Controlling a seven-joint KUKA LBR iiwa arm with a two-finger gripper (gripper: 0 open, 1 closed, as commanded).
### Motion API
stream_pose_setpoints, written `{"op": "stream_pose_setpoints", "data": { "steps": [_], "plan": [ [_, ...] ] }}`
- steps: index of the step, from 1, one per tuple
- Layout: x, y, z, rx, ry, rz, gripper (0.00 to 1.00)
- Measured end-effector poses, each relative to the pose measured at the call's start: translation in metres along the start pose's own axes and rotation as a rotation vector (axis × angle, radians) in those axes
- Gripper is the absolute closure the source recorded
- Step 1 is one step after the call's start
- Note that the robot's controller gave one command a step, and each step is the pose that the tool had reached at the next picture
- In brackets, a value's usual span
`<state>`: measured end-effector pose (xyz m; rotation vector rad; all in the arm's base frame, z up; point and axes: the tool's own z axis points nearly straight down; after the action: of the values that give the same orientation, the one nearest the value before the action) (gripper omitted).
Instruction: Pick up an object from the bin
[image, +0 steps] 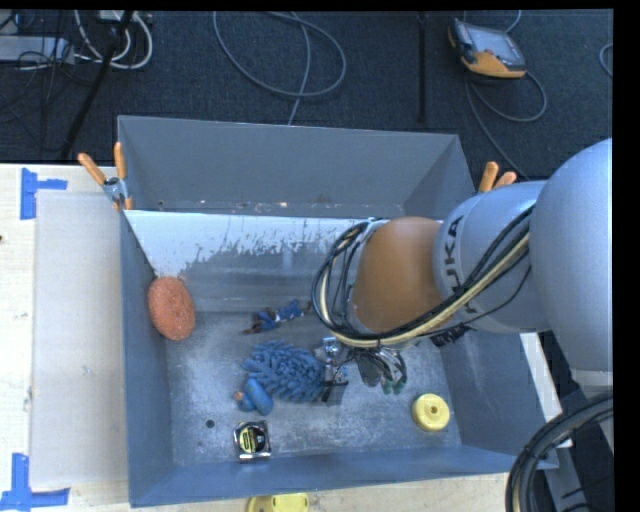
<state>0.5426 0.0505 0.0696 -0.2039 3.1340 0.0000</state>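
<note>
My gripper (337, 381) hangs low in the middle of the bin, under the orange wrist cover, its tip right beside the right edge of a blue knobbly rubber toy (282, 373). A small blue figure-like piece (276, 316) lies just behind the toy. To the right of the gripper a yellow round cap-shaped thing (431, 412) rests on the bin floor.
An orange-brown oval sponge-like lump (172, 307) leans at the left wall. A small black and yellow tape measure (252, 439) lies near the front wall. The arm and its cables cover the right middle of the bin.
</note>
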Motion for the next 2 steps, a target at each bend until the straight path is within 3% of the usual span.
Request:
{"op": "stream_pose_setpoints", "data": {
  "steps": [1, 2],
  "plan": [
    [-0.009, 0.013, 0.000, 0.000, 0.000, 0.005, 1.00],
    [0.020, 0.037, -0.103, 0.000, 0.002, 0.023, 1.00]
  ]
}}
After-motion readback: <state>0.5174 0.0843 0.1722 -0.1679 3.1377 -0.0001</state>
